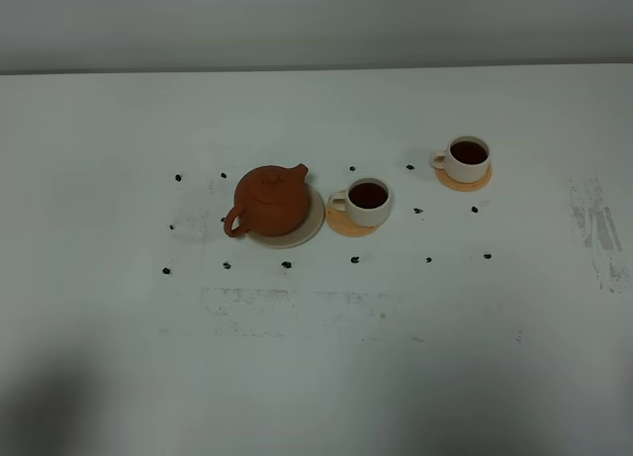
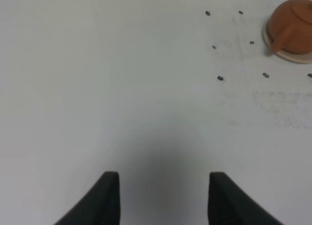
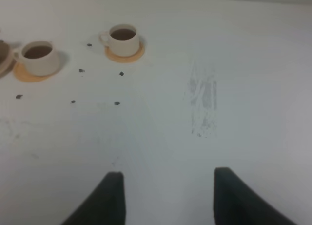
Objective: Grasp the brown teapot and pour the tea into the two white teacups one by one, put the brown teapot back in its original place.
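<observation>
The brown teapot sits upright on the pale beige saucer left of the table's middle, spout pointing to the back right. It also shows in the left wrist view. Two white teacups hold dark tea: one on an orange coaster beside the saucer, the other on its coaster farther right and back. Both cups show in the right wrist view. My left gripper and right gripper are open, empty and far from these things. Neither shows in the high view.
Several small dark specks lie scattered on the white table around the teapot and cups. A grey scuffed patch marks the table at the right, and fainter scuffs lie in front of the teapot.
</observation>
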Available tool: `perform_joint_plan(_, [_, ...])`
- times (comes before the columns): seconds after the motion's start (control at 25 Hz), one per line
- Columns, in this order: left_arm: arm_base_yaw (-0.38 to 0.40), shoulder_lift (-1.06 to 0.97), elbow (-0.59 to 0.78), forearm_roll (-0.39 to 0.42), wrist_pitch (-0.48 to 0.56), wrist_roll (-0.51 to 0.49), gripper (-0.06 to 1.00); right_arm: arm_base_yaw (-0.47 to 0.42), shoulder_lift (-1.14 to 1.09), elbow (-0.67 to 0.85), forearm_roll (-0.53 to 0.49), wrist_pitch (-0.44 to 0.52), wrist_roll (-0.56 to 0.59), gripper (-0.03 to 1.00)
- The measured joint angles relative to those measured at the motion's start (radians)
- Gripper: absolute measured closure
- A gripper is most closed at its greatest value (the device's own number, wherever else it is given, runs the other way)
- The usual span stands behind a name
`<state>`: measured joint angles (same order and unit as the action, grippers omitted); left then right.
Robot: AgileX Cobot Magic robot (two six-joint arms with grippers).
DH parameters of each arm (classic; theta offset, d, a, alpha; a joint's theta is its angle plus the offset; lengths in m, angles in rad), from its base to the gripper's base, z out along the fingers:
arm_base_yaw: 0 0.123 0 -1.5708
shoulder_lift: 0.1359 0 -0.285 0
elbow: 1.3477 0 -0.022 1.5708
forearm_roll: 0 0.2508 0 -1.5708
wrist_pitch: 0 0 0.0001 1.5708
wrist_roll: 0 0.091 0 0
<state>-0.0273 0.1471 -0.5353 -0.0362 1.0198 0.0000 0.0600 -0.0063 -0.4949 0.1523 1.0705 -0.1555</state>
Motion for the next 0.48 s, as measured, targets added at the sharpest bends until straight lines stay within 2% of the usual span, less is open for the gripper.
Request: perform_joint_plan(0.48, [0.0, -0.129, 0.029, 0.015, 0.018, 0.0, 0.51, 0.0, 0.0, 0.0, 0.0, 0.0, 0.0, 0.54])
